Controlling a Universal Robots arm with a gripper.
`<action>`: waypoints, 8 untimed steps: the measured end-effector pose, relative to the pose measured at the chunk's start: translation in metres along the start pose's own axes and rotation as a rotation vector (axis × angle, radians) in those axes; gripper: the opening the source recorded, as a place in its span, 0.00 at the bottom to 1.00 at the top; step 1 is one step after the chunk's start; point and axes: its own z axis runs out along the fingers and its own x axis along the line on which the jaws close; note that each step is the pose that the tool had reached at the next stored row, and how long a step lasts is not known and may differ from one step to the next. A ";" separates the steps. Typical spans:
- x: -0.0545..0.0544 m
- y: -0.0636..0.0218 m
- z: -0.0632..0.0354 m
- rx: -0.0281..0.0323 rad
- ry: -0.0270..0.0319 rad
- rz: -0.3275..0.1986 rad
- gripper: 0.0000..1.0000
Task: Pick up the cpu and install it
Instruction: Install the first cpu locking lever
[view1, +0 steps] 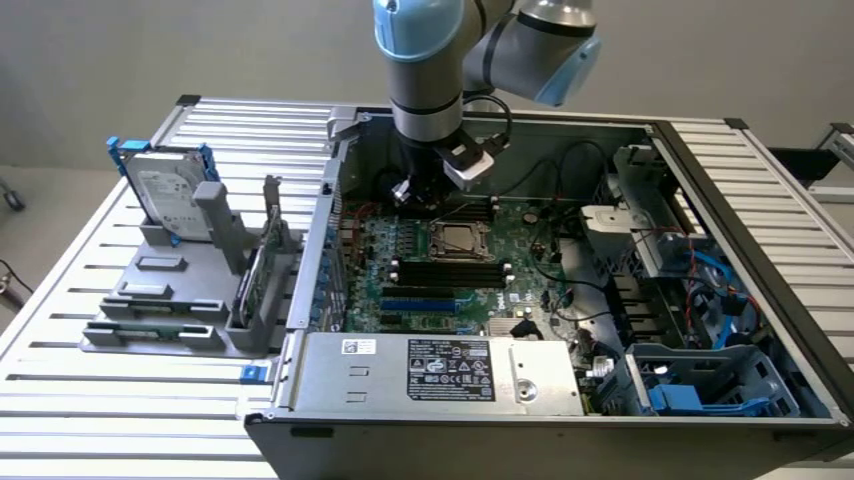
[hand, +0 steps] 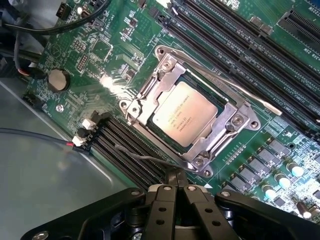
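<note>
The cpu (hand: 185, 114), a small square chip with a silver-grey top, lies flat in the motherboard socket, framed by a metal retention bracket (hand: 227, 131). A thin lever (hand: 235, 86) runs along one side of the bracket. In the exterior view the cpu (view1: 455, 238) sits near the middle of the green board inside the open computer case. My gripper (hand: 175, 176) is shut with nothing between its fingers, its tips hovering just off one edge of the socket. From outside, the gripper (view1: 411, 193) hangs low over the board, just behind the socket.
Black memory slots (hand: 125, 150) flank the socket on the board. A labelled hard drive (view1: 167, 190) with a blue bracket stands in a grey fixture at the exterior view's left. The power supply (view1: 441, 368) fills the case front, and cables (view1: 694, 285) crowd the exterior view's right.
</note>
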 end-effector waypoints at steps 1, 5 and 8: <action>0.000 0.0001 0.0003 -0.0003 0.0005 -0.001 0.11; 0.001 0.0008 0.0016 -0.0003 0.0012 -0.007 0.11; 0.001 0.0014 0.0030 0.0004 0.0018 -0.014 0.11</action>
